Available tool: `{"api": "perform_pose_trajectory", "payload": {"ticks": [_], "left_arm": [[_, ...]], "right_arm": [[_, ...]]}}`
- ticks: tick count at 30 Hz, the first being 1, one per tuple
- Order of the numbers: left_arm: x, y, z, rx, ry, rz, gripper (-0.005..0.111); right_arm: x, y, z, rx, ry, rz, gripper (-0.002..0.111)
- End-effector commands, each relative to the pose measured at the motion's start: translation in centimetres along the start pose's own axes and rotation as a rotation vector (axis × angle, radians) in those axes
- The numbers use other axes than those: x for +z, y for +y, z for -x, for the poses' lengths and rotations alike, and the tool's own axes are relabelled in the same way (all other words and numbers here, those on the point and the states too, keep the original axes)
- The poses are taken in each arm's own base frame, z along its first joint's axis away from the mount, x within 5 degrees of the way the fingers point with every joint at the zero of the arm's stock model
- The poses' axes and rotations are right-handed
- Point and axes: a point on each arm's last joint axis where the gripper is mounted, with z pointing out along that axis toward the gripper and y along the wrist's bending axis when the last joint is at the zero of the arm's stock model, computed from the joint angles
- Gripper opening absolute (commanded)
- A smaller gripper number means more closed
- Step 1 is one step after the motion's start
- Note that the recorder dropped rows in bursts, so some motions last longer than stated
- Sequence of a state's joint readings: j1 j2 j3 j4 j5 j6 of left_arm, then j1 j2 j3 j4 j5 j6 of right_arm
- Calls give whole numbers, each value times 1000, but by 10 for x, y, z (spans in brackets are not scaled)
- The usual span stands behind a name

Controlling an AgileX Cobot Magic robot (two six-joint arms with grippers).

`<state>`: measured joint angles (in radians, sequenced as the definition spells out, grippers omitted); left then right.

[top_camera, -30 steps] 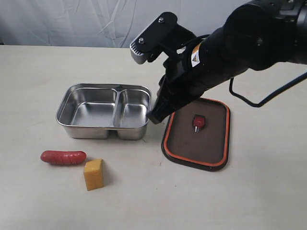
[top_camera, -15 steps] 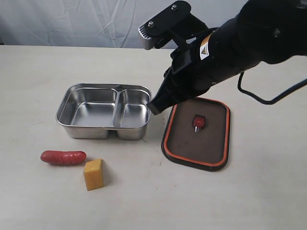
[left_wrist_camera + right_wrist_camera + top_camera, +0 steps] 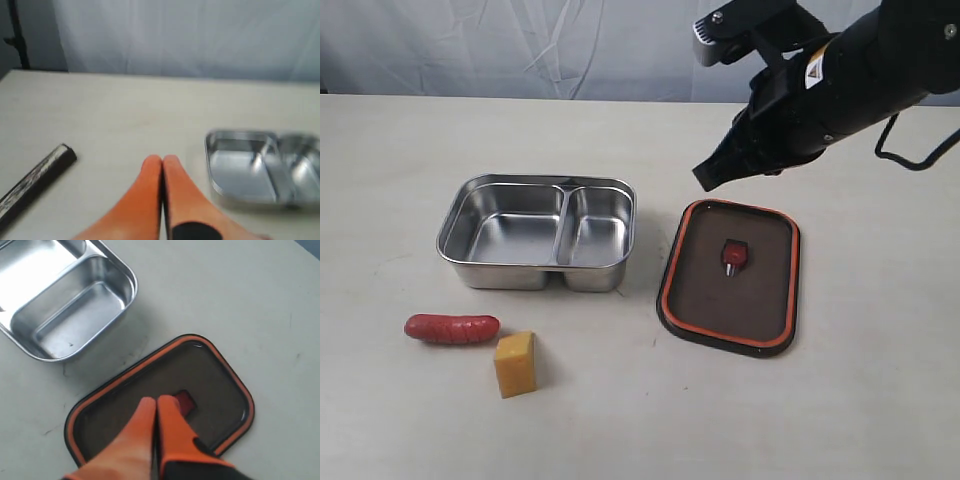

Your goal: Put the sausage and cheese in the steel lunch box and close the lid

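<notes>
The steel lunch box [image 3: 535,181] stands left of centre with both compartments bare. In front of it lie the red sausage [image 3: 452,328] and, just to its right, the yellow cheese [image 3: 515,364]. The dark lid [image 3: 760,300] with its orange rim lies flat to the right of the box, its red valve tab [image 3: 734,254] facing up. My right gripper [image 3: 705,178] hangs shut and holds nothing, above the table just behind the lid's far left corner. From the right wrist, that gripper [image 3: 156,401] points down over the lid [image 3: 210,365]. My left gripper [image 3: 161,160] is shut and holds nothing, with the box [image 3: 215,150] beside it.
A pale curtain runs behind the table's far edge. The left wrist view shows a dark flat bar [image 3: 35,180] lying on the table, on the side of the gripper away from the box. The right arm's cable [image 3: 920,160] loops over the table at the far right.
My right arm has risen and drawn back to the right, from the gap between box and lid to a spot behind the lid. Nothing on the table has moved.
</notes>
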<state>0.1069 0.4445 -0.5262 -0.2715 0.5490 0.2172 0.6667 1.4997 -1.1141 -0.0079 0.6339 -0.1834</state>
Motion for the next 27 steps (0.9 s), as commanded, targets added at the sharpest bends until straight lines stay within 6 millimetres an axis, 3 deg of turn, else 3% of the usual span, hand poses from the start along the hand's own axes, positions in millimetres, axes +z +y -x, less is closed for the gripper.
{"api": "perform_pose_trajectory", "payload": {"ticks": [1,5,8,11,14,15,19,27], "left_arm": [[56,-7,20,448,483,-308,0],[116,-5,10,550,651,-413,0],[141,-13,-8,581,753,-505,0],[153,-31,-25,659,825,-650,13],[168,-49,-38,787,813,-726,47],[174,-53,-41,813,797,-718,52],[189,-64,-61,989,849,-744,55],[206,-71,-91,972,968,-807,55]], "right_arm": [[-4,-13,-1,30,-13,-31,2],[-4,-12,-2,36,-10,-25,2],[-4,-12,-2,35,-10,-27,2],[-4,-12,-1,35,-14,-27,2],[-4,-12,-1,35,-14,-27,2],[-4,-12,-1,37,-14,-26,2],[-4,-12,-2,36,-12,-26,2],[-4,-12,-1,36,-14,-26,2]]}}
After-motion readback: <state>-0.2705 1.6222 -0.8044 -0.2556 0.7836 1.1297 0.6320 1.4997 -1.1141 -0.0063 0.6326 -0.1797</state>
